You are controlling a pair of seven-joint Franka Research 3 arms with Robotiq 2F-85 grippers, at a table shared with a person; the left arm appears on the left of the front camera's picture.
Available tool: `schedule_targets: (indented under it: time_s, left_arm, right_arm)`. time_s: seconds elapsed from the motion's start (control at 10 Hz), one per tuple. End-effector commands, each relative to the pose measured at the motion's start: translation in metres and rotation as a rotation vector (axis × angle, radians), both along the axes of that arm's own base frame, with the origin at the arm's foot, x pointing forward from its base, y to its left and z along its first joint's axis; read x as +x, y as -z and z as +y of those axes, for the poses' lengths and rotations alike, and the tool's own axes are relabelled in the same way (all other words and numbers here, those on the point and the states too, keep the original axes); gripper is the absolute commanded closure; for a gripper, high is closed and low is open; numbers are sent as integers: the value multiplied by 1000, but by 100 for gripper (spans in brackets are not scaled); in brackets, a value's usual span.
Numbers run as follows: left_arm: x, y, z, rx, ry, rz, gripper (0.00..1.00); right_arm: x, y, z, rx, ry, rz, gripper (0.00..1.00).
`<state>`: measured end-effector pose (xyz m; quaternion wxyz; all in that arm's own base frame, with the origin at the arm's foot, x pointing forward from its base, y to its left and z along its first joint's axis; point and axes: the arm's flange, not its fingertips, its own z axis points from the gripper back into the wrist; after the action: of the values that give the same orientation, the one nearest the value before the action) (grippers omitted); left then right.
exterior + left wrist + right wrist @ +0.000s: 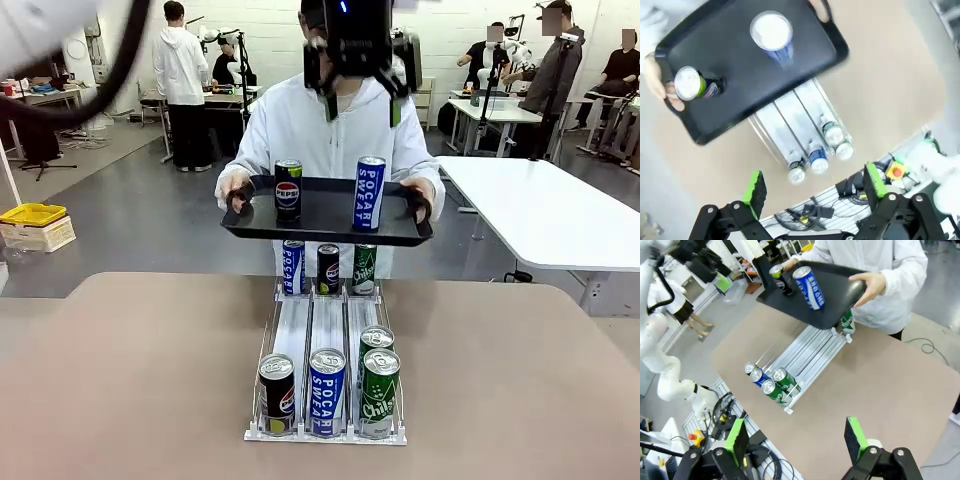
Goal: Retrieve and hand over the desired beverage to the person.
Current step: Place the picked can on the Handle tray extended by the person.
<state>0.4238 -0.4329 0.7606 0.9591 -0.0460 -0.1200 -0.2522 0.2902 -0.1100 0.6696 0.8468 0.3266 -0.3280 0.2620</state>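
The person [300, 130] stands at the far side and holds a black tray [325, 215] by both handles above the table. On the tray stand a Pepsi can [288, 190] and a blue Pocari Sweat can [369, 192]. My left gripper [360, 100] hangs open high above the tray, nothing between its green pads. The left wrist view looks down past the left gripper [815, 187] at the tray [740, 85] with the Pepsi can [690, 82] and the Pocari can [771, 32]. My right gripper [796, 440] is open and holds nothing, well back from the tray [835, 295].
A sloped clear can rack [325, 340] sits mid-table with Pepsi, Pocari and green cans at its near end and three more at its far end under the tray. The tan table [130, 380] is bare around it. A white table [550, 210] stands behind right.
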Motion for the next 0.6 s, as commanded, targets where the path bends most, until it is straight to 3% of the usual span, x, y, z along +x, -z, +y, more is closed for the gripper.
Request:
schedule_targets:
  time_s: [0.0,0.3,0.5]
  left_arm:
    - [-106,106,135,-45,122,-77,0]
    - [-130,127,220,-55,216,-152,0]
    - [-131,138,262,-108,179,-179,0]
  right_arm:
    - [2,0,1,32,-20,-21,0]
    - [2,0,1,32,-20,-21,0]
    - [2,0,1,32,-20,-21,0]
